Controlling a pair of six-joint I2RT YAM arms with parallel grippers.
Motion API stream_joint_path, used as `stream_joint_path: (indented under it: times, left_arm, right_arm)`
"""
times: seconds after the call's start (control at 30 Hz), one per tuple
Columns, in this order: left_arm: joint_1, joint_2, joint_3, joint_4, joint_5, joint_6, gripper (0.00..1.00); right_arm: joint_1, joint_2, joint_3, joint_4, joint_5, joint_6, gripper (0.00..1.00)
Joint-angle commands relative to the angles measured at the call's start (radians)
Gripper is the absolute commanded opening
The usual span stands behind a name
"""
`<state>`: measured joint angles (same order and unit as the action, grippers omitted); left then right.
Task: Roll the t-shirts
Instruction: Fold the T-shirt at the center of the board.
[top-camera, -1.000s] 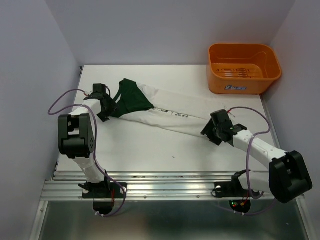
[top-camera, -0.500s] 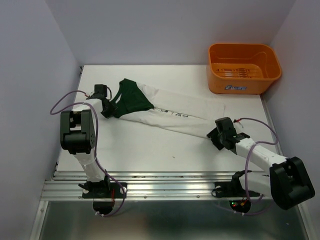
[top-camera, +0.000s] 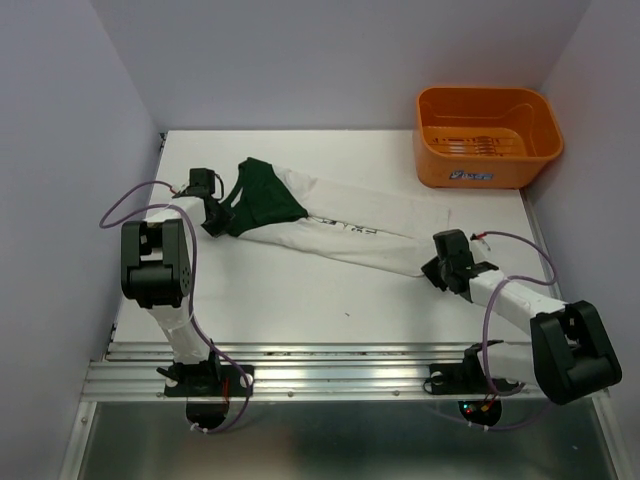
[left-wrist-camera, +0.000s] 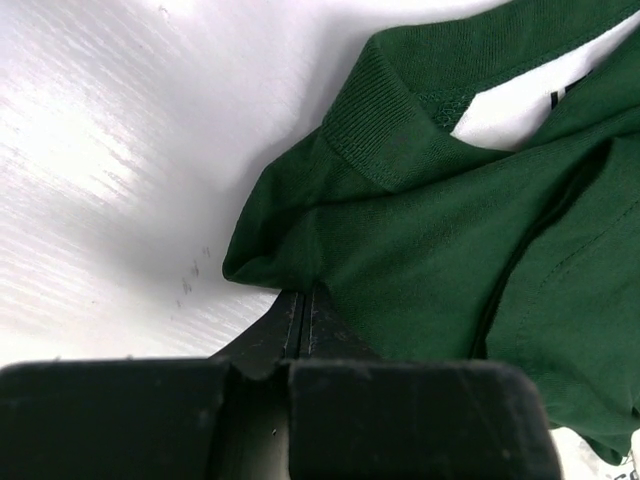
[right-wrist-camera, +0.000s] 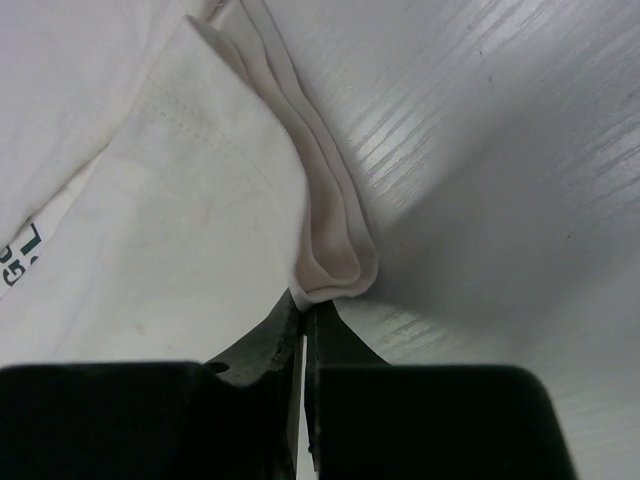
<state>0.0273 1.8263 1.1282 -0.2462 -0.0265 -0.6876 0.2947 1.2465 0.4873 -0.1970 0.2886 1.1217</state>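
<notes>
The t-shirt (top-camera: 340, 225) lies as a long folded strip slanting across the table (top-camera: 300, 300), green end far left, white end near right. The left end effector (left-wrist-camera: 303, 305) pinches the green corner; the right end effector (right-wrist-camera: 305, 315) pinches the white folded edge. Both bites look shallow, at the very tips, so any lift or pull should probably be slow, even and lightly tensioned, lest a corner slip.

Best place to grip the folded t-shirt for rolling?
The t-shirt lies as a long diagonal strip, so pinch its end corners: green end from the left, where the left tool is shut, folded white hem from the right, at the right tool.
</notes>
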Motion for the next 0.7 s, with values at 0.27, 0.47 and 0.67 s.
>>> stream_joint_path:
  times: [0.27, 0.47, 0.67]
  left_arm:
    - [0.0, -0.212, -0.149, -0.139, -0.062, 0.054, 0.0]
    - [0.016, -0.308, -0.24, -0.182, -0.116, 0.059, 0.0]
    - [0.022, -0.39, -0.281, -0.234, -0.162, 0.063, 0.0]
  right_arm:
    - [-0.008, -0.228, -0.067, -0.252, 0.035, 0.023, 0.01]
    - [-0.008, -0.332, -0.095, -0.387, 0.034, 0.032, 0.01]
    - [-0.008, -0.372, -0.089, -0.484, 0.029, 0.044, 0.01]
